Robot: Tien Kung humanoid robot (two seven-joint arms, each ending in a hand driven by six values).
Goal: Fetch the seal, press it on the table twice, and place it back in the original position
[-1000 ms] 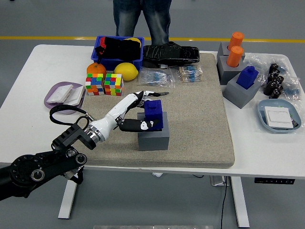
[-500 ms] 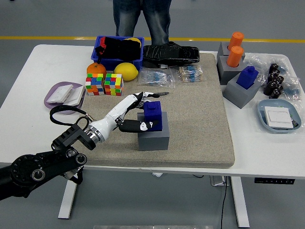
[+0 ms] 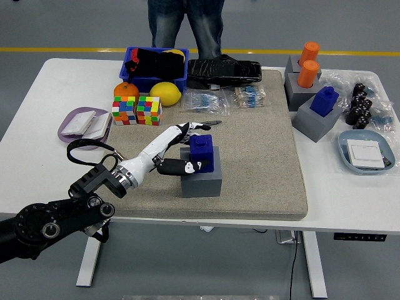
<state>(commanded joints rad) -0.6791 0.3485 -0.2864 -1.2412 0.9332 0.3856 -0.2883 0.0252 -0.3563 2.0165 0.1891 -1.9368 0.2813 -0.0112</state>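
Fingers of the robot's white-and-black left hand (image 3: 181,150) wrap the dark blue block-shaped seal (image 3: 201,152) at frame centre. It sits on its grey square holder (image 3: 201,180), on the tan mat (image 3: 269,162), apparently so the stamp stands upright and graspable.

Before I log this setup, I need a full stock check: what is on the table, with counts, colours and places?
blue seal: 1, on grey block, mat centre
second blue seal: 1, on grey block, right
orange cylinders: 2, grey holder, far right
puzzle cubes: 2, multicoloured, left
orange: 1, beside yellow lemon
blue bin: 1, far left
purple tray: 1, left edge
blue dish: 1, right edge
black bag: 1, far centre
person's legs: far side
left hand: fingers around the centre seal
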